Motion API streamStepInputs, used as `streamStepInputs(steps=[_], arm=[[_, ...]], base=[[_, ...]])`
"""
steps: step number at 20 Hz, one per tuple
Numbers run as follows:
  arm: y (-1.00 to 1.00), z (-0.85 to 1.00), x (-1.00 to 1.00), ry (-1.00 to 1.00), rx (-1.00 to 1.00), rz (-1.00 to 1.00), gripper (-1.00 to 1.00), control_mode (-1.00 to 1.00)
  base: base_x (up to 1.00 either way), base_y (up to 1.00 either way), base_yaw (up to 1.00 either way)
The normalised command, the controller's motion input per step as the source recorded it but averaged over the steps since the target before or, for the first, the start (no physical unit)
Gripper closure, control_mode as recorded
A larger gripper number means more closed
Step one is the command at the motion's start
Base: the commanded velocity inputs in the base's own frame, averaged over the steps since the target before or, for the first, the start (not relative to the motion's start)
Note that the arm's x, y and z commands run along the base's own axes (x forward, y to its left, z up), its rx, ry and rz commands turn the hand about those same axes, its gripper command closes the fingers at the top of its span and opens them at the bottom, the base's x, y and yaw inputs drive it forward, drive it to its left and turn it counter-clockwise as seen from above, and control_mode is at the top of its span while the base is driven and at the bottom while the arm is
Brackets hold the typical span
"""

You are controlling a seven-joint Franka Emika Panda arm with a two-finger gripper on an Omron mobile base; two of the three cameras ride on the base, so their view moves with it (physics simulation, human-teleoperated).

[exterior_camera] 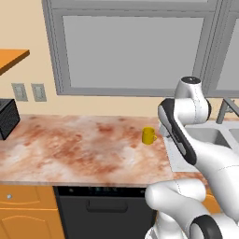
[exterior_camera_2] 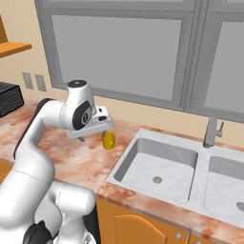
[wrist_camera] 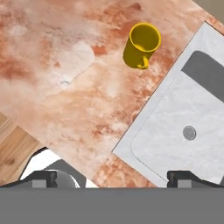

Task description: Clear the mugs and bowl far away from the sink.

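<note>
The counter [exterior_camera: 70, 149] is a mottled red-brown stone slab, running from a dark appliance [exterior_camera: 8, 119] at the far left to the sink [exterior_camera_2: 157, 164] on the right. Orange cabinets [exterior_camera: 25, 212] and a dark dishwasher front [exterior_camera: 105, 212] sit below it. A grey-framed window [exterior_camera: 133, 46] spans the cream wall behind, with two pale outlets [exterior_camera: 28, 92] to its left and an orange shelf [exterior_camera: 11, 58] above them. The sink is pale marbled stone with two basins; its faucet [exterior_camera_2: 211, 131] stands at the middle back, and a round drain [wrist_camera: 189, 132] shows in the near basin. The yellow mug [wrist_camera: 141, 44] stands upright on the counter, just beside the sink's left edge and well back from the counter front. In the hand view its handle faces my camera. My gripper [wrist_camera: 113, 177] hangs above the counter near the sink's front corner, apart from the mug, which lies ahead of it. My fingertips [wrist_camera: 43, 178] stand wide apart and hold nothing.
</note>
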Motion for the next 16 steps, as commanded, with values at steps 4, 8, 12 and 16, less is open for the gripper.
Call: streamStepInputs(steps=[4, 8, 12, 16], arm=[[0.00, -0.36, 0.19, 0.03, 0.00, 0.00, -1.00, -1.00], [0.00, -0.11, 0.20, -0.01, 0.00, -0.01, -1.00, -1.00], [0.00, -0.02, 0.23, 0.00, 0.00, -0.09, -1.00, -1.00], [0.00, -0.02, 0.19, 0.00, 0.00, -0.10, -1.00, -1.00]], base=[[0.00, 0.00, 0.00], [0.00, 0.00, 0.00], [0.00, 0.00, 0.00], [0.00, 0.00, 0.00]])
